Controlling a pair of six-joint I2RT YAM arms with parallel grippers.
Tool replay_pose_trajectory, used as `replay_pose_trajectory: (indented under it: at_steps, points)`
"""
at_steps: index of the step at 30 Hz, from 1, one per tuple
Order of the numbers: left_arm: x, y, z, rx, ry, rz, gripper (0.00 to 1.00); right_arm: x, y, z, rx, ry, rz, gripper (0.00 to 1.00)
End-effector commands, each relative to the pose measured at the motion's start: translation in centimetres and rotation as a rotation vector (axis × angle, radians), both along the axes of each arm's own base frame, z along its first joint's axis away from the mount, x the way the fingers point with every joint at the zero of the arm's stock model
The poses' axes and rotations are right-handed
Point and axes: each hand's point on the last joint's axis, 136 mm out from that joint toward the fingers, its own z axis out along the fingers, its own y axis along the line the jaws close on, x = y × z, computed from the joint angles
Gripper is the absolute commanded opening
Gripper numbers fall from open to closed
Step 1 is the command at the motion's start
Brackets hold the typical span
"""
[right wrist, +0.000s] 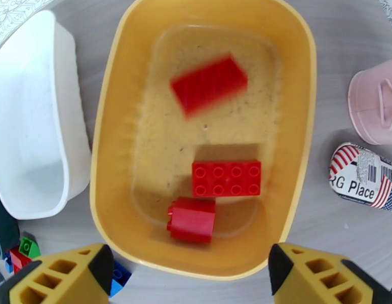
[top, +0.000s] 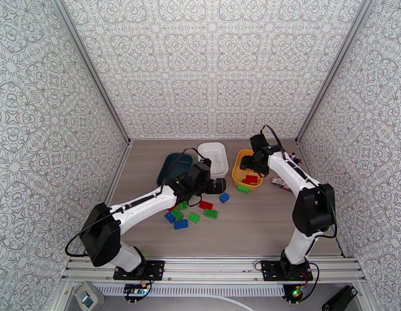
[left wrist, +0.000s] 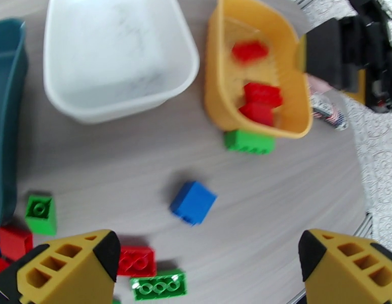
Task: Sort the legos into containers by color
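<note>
My right gripper (right wrist: 188, 269) hovers open over the yellow container (right wrist: 107, 148), nothing between its fingers. Three red legos lie inside: a blurred one (right wrist: 208, 84), a flat one (right wrist: 226, 178) and a short one (right wrist: 192, 219). The white container (right wrist: 29, 127) beside it and the teal container (top: 174, 167) hold no bricks that I can see. My left gripper (left wrist: 208, 249) is open above the table, a blue lego (left wrist: 193, 202) just ahead of it. A green lego (left wrist: 249, 142) rests against the yellow container. Red (left wrist: 136, 260) and green (left wrist: 158, 285) legos lie near my left finger.
A pink cup (right wrist: 376, 102) and a striped packet (right wrist: 363, 178) sit right of the yellow container. More loose bricks are scattered at the table's centre (top: 182, 216) under the left arm. Patterned walls close in the table on three sides.
</note>
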Motion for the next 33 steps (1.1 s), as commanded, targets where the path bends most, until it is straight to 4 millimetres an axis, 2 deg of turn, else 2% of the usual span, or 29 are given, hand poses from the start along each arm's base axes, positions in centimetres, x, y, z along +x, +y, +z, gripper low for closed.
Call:
replay_pose_trajectory:
  at_steps: [1, 5, 9, 12, 17, 23, 28, 33]
  points:
    - [-1.1, 2.2, -1.7, 0.093, 0.026, 0.01, 0.96, -1.9, 1.2, 1.4, 0.051, -0.022, 0.051, 0.79]
    - [-2.0, 3.7, -3.3, 0.145, 0.055, 0.03, 0.96, -4.5, 3.3, 0.8, 0.088, -0.005, 0.109, 0.78]
    - [-2.7, 5.6, -3.7, 0.138, 0.066, 0.092, 0.95, -7.2, 5.9, 0.0, 0.114, 0.014, 0.153, 0.79]
    - [-3.2, 7.5, -3.5, 0.114, 0.058, 0.153, 0.96, -9.2, 9.1, -0.4, 0.173, 0.013, 0.186, 0.81]
    - [-4.0, 11.0, -2.7, 0.093, 0.026, 0.262, 0.97, -12.5, 15.5, -1.9, 0.259, 0.042, 0.258, 0.83]
    - [-5.4, 14.6, -2.4, 0.063, 0.012, 0.35, 0.99, -14.8, 20.7, -4.4, 0.277, 0.087, 0.314, 0.85]
    - [-6.4, 16.4, -3.0, 0.051, 0.026, 0.387, 0.99, -15.3, 22.7, -6.7, 0.227, 0.128, 0.336, 0.87]
    - [-7.1, 17.4, -3.5, 0.036, 0.024, 0.412, 0.99, -15.1, 23.0, -8.3, 0.191, 0.154, 0.317, 0.89]
